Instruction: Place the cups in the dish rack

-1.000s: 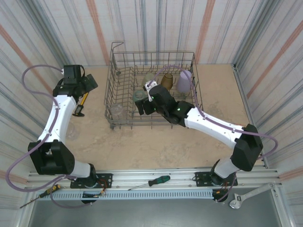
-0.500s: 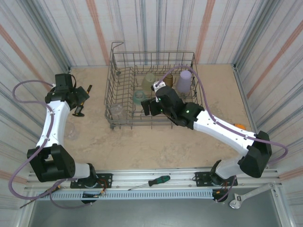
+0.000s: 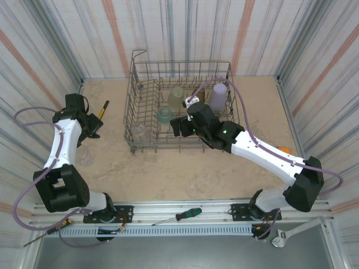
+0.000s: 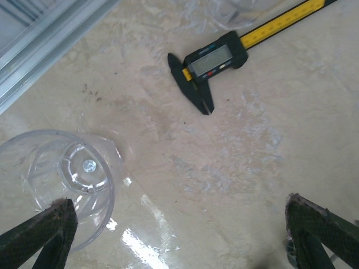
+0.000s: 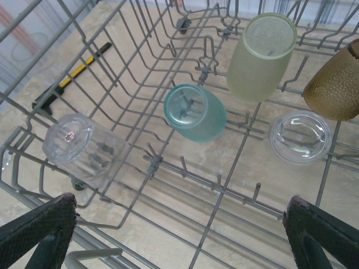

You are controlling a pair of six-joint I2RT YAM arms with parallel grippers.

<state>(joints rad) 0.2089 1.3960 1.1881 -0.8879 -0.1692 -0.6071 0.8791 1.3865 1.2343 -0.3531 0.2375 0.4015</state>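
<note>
No text, brand or number can be read, not even on the digital caliper.

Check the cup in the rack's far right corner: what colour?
Lavender cup; clearest in the top external view.

Left arm & right arm: white link shells w/ black joint housings, looped lavender cable on ea., black bases bolted to alu rail; right gripper fingers dark, cross-hatched.
</note>
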